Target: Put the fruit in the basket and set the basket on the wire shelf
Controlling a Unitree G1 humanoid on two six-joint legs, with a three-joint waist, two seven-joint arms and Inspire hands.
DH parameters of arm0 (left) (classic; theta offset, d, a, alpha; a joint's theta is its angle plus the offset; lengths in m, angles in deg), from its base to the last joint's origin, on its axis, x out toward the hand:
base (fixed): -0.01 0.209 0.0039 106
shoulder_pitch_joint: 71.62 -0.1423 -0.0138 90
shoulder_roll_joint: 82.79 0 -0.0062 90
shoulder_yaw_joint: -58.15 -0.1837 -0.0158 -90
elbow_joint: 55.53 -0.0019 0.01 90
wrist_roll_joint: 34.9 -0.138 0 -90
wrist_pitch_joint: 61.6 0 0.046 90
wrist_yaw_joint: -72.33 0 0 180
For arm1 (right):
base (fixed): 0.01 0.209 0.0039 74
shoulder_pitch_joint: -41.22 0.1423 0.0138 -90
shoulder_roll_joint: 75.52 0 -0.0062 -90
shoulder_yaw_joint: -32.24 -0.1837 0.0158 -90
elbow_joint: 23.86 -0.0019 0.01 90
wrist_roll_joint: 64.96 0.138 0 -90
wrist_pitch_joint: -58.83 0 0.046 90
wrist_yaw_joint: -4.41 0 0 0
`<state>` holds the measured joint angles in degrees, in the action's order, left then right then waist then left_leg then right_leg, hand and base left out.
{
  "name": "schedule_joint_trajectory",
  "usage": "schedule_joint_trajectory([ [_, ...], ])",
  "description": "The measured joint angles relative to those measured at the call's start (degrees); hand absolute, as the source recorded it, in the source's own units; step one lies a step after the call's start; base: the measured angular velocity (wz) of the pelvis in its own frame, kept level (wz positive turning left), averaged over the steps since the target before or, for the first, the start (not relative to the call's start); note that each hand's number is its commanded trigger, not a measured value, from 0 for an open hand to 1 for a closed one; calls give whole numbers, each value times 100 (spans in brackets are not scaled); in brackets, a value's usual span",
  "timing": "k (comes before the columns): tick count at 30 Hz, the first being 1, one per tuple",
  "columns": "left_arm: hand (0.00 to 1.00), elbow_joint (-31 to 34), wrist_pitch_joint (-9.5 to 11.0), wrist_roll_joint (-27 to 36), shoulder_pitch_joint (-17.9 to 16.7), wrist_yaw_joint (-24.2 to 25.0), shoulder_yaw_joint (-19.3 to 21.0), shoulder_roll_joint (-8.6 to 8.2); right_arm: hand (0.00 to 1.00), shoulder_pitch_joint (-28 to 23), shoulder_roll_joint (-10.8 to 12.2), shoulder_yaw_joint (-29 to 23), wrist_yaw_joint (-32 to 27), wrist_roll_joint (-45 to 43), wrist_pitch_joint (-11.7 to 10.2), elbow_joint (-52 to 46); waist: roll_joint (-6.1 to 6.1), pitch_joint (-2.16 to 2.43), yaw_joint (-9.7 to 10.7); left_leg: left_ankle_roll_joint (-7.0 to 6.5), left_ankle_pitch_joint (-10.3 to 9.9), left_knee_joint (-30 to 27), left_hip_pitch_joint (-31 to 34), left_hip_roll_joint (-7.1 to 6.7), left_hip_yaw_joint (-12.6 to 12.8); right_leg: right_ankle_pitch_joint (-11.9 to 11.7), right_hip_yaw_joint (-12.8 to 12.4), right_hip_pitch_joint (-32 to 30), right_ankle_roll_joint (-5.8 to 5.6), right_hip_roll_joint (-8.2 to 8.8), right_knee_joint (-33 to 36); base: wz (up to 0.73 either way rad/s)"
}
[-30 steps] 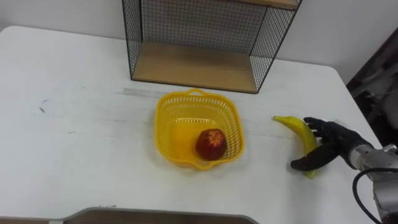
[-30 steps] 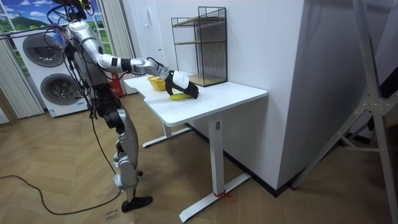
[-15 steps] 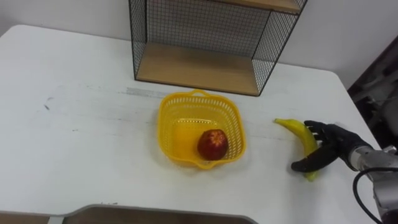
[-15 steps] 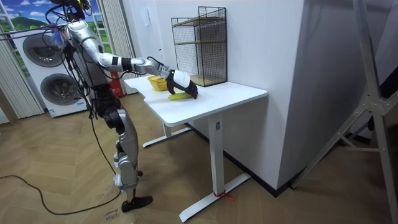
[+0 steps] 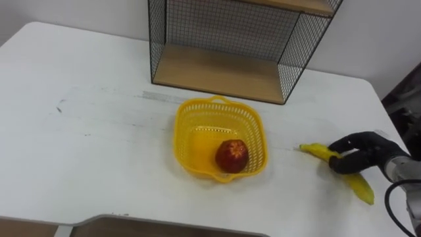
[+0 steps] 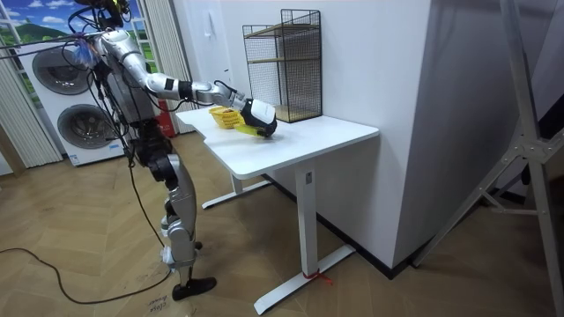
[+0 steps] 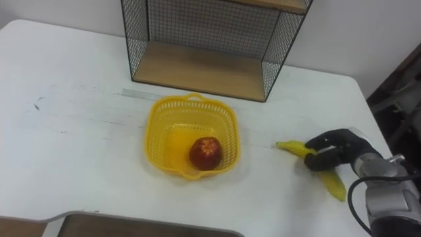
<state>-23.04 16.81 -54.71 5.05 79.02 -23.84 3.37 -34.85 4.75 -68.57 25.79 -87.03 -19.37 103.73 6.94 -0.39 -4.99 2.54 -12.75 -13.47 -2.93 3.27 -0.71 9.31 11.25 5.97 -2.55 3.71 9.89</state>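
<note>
A yellow banana [image 5: 317,152] lies on the white table [image 5: 99,151] to the right of a yellow plastic basket [image 5: 220,103]. My right hand [image 5: 363,152] is over the banana's middle with its dark fingers curled round it, so both ends stick out. A red apple [image 5: 231,155] sits inside the basket, toward its near right side. The wire shelf [image 5: 223,66] with a wooden floor stands at the table's far edge behind the basket. In the room view I stand at the table's long front side with my right arm stretched out to the banana [image 6: 242,129].
The table's right edge runs close to my right hand, with a dark gap beyond it. Bare tabletop spreads to the left of the basket. A second shelf level sits higher in the wire frame [image 6: 282,62]. Washing machines [image 6: 62,97] stand behind me.
My right hand's fingers have curled from straight to round the banana, and the banana has turned a little. The eye view has shifted, moving the whole scene to the right.
</note>
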Motion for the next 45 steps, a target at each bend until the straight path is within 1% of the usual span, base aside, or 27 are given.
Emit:
schedule_joint_trajectory([
  [18, 0, 48, 0, 4, 16, 0, -46, 0, 100, 10, 1, 60, -81, -6, 4, 92, -3, 0, -12, -1, -2, -14, -19, 2, 8, -1, -22, 10, 2, -1, 21, 0],
  [21, 0, 68, -1, 8, 29, 0, -99, 13, 100, 36, 1, 61, -74, -42, 30, 56, -17, 11, 5, -1, -1, -5, -4, 1, 7, -1, -22, -5, 2, -1, 21, 0],
  [23, 0, 68, -1, 8, 32, 0, -124, 9, 100, 35, 5, 71, -63, -67, 82, -55, 2, 34, 5, -2, 0, -3, -6, 0, 10, -1, -34, -10, 2, -1, 24, 0],
  [24, 0, 68, -1, 9, 34, 0, -129, 7, 100, 35, 5, 83, -63, -82, 108, -115, -4, 32, 5, -2, 1, -3, -9, 0, 10, -1, -38, -11, 2, -2, 30, 0],
  [26, 0, 68, -1, 8, 36, -1, -143, 9, 100, 35, 5, 152, -56, -105, 200, -304, -21, 27, -3, -2, 3, -12, -16, 1, 25, 1, -63, -47, 0, -1, 75, -8],
  [28, 0, 68, -1, 7, 35, -1, -154, 7, 100, 33, 12, 309, -42, -139, 202, -692, -43, 38, 12, -3, 5, -12, -17, 2, 70, 1, -140, -95, 1, -5, 88, -15],
  [31, 0, 63, 1, 7, 35, -7, -157, 18, 100, 33, 39, 355, -1, -122, 200, -1072, -27, 24, 15, -3, 4, -7, -51, 2, 103, 1, -172, -74, 1, -4, 90, -6],
  [34, 0, 69, 11, 9, 54, -28, -158, 21, 100, 34, 39, 389, 0, -112, 201, -1532, -1, 9, 33, -3, 4, -4, -56, 4, 117, 0, -180, -75, 1, -4, 93, 0],
  [37, 0, 54, 17, 15, 54, -42, -237, 37, 100, 33, 39, 426, -3, -75, 202, -1925, 7, 9, 26, -4, 3, 1, -52, 6, 124, 0, -182, -82, 1, -4, 101, 0],
  [45, 0, 18, 68, 9, 55, -105, -262, 34, 100, 31, 39, 501, -1, -126, 198, -2873, -15, -2, 25, -4, 3, 18, -34, 7, 121, -1, -187, -105, 3, -5, 136, 0],
])
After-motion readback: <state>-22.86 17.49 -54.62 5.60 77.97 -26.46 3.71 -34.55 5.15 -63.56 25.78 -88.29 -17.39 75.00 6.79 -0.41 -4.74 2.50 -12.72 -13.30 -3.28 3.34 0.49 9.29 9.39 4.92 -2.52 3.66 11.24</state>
